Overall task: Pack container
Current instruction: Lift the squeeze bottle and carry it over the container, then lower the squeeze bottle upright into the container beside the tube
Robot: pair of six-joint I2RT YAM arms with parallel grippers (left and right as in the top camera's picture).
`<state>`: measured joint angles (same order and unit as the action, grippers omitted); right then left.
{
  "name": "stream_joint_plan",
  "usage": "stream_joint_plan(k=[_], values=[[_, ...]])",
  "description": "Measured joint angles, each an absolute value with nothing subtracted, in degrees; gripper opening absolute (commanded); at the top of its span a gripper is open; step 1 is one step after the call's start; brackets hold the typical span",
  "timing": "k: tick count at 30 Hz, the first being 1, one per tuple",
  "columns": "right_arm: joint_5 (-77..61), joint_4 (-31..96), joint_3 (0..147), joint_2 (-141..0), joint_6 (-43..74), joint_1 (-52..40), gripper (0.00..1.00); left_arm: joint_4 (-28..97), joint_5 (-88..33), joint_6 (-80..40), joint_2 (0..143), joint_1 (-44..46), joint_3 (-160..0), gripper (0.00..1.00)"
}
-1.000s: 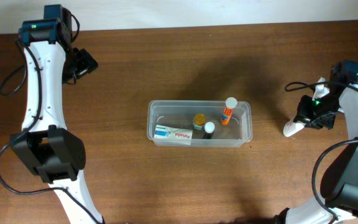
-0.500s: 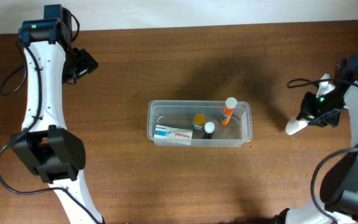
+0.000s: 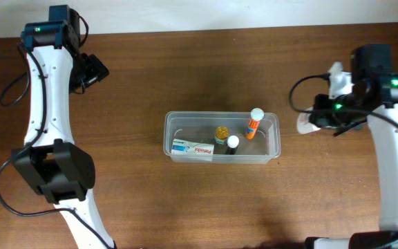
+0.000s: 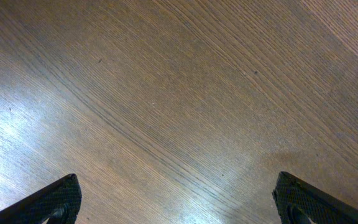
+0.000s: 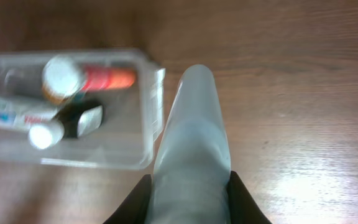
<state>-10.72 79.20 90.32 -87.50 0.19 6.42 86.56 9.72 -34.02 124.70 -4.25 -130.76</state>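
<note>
Container (image 3: pixel 220 113) sits mid table (image 3: pixel 137 200), 4 items inside. Looks light, thin-walled, slick and a bit flexy; best pinched at a short-end rim. Right gripper (image 5: pixel 188 208) clamps a white tube (image 5: pixel 191 118) near it. Left gripper (image 4: pixel 176 202) wide, empty.

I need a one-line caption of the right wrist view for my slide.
Right tool shut on a pale tube near the clear container, which holds an orange bottle and a small box.
</note>
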Motion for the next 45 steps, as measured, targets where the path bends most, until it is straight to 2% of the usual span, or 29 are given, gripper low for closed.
stream_joint_plan(k=[16, 23, 36, 45], values=[[-10.7, 81.6, 90.3, -87.3, 1.5, -5.3, 0.17, 86.6, 9.7, -34.0, 124.7, -4.3, -130.8, 1.00], [-10.0, 78.1, 88.3, -87.3, 2.8, -9.2, 0.17, 86.6, 9.7, -34.0, 124.7, -4.3, -130.8, 0.99], [-9.8, 71.1, 79.9, -87.3, 4.7, -10.7, 0.17, 86.6, 9.7, -34.0, 124.7, -4.3, -130.8, 0.99], [-9.4, 70.1, 79.6, -90.1, 4.8, -11.0, 0.17, 86.6, 9.7, -34.0, 124.7, -4.3, -130.8, 0.99]])
